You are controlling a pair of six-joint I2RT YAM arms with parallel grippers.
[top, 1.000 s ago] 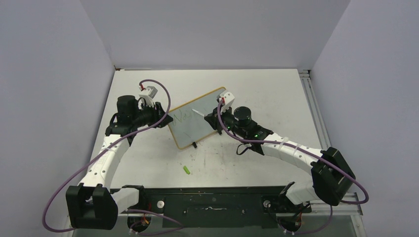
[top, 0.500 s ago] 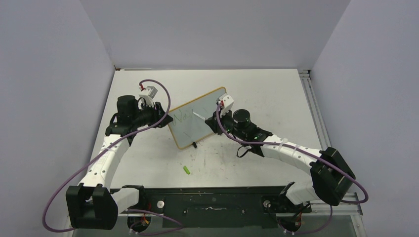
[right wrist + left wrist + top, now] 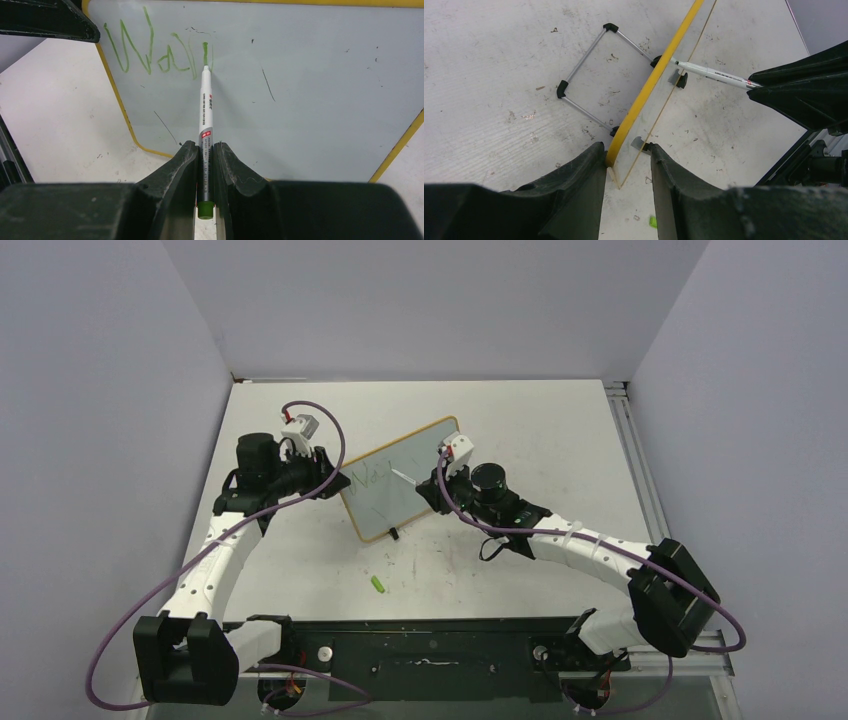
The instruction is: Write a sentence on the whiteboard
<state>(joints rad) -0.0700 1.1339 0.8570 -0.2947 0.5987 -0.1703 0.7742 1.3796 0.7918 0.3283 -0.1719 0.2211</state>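
Whiteboard stands tilted on the worktop, mid-table between the two arms, with its writing face toward the right arm.

Left end effector is at the board's left edge. In the left wrist view the left end effector is set narrow, with the yellow frame of the whiteboard between the fingers: it is part open around the frame, not closed on it. The board is edge-on there, so the writing face can't be seen. The wire stand sits behind it on the worktop.

Right end effector is closed tight on a white marker. In the right wrist view the right end effector pinches the marker near its rear end, with the green end cap poking out behind the fingers. The tip is on the whiteboard, touching the last green stroke.

The sentence shows as one line of green strokes near the board's upper left. It starts with something like "Wa"; the rest I can't read, and the marker tip covers part of the last stroke. In the top view the sentence is too small to read.

Hidden or cut off:
- The board's top and right side run out of the right wrist frame.
- The left arm's finger covers the board's upper-left corner there.
- The marker tip goes behind the frame in the left wrist view.

A small green cap lies loose on the worktop, well apart from the board, toward the arm bases.
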